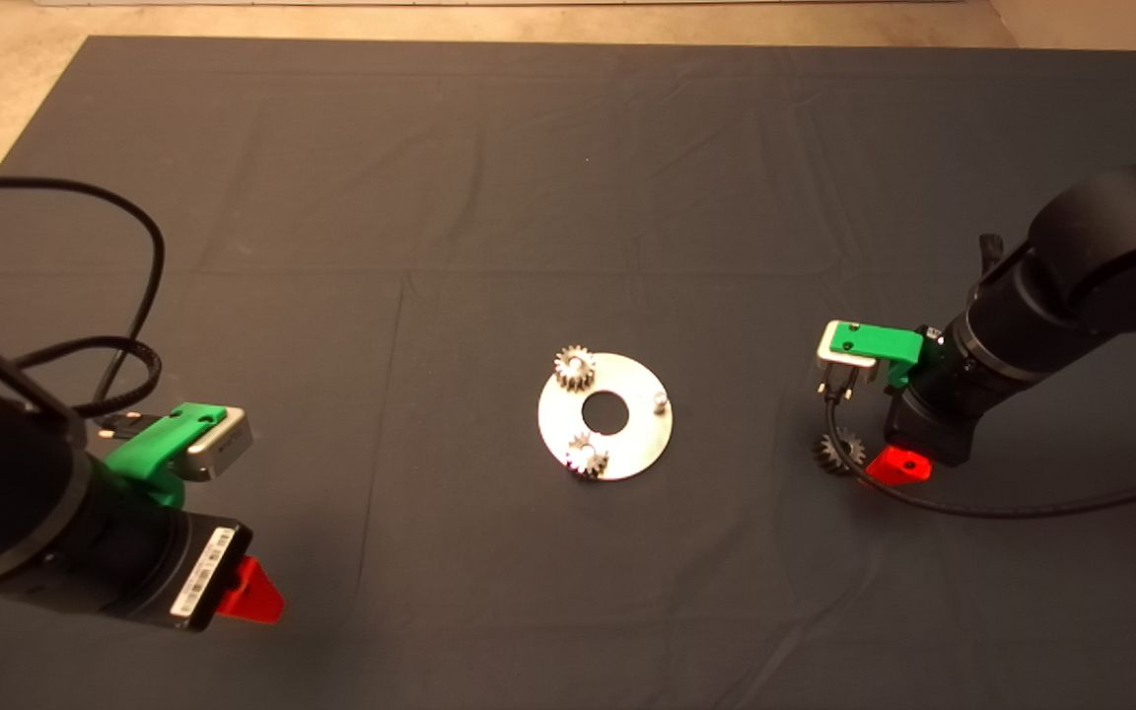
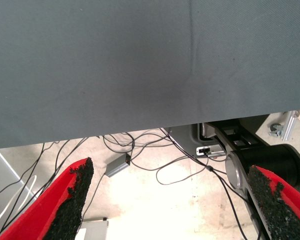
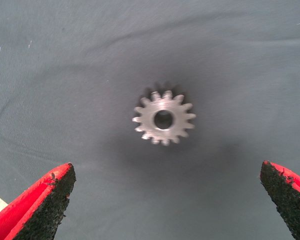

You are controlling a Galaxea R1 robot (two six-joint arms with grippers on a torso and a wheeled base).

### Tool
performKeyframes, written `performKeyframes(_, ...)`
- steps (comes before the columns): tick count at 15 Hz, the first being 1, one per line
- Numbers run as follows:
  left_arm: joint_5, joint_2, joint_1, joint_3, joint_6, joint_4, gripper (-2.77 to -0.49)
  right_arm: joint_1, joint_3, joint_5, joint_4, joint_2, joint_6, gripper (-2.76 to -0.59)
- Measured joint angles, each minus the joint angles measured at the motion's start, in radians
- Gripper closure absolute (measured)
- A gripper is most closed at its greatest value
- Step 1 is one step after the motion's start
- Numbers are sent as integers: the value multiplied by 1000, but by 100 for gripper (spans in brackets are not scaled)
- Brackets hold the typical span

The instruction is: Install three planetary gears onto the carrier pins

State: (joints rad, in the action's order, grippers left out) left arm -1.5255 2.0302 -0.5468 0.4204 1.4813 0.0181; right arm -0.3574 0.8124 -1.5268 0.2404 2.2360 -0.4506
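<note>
So far, two planetary gears are seen seated on the carrier disc: one gear on the far-left pin and another gear on the near pin, while the third carrier pin on the disc's right side stands bare. The third planetary gear lies flat on the dark mat that covers the surface, well to the right of the disc, and the right gripper is held over it with its fingers spread wide apart, the gear centred between them and not touched. The left gripper waits at the near left of the mat, its fingers also apart and holding nothing. Several failures can be foreseen. The gear is low and toothed, so a closing grip could land on tooth tips and the gear could be tilted or squirted sideways across the cloth. If it is lifted crooked, the bore would probably not be lined up with the bare pin and could jam. The disc rests loose, so a misplaced push could slide it and disturb the seated gears.
</note>
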Motion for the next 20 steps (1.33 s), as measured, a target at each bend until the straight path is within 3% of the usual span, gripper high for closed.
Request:
performKeyframes(6, 0, -3, -3, -3, 3, -3, -218, 69, -4, -1, 56, -15, 10, -275)
performKeyframes(20, 0, -9, -3, -6, 3, -4, -218, 133, 51, 0, 151, 14, 16, -275)
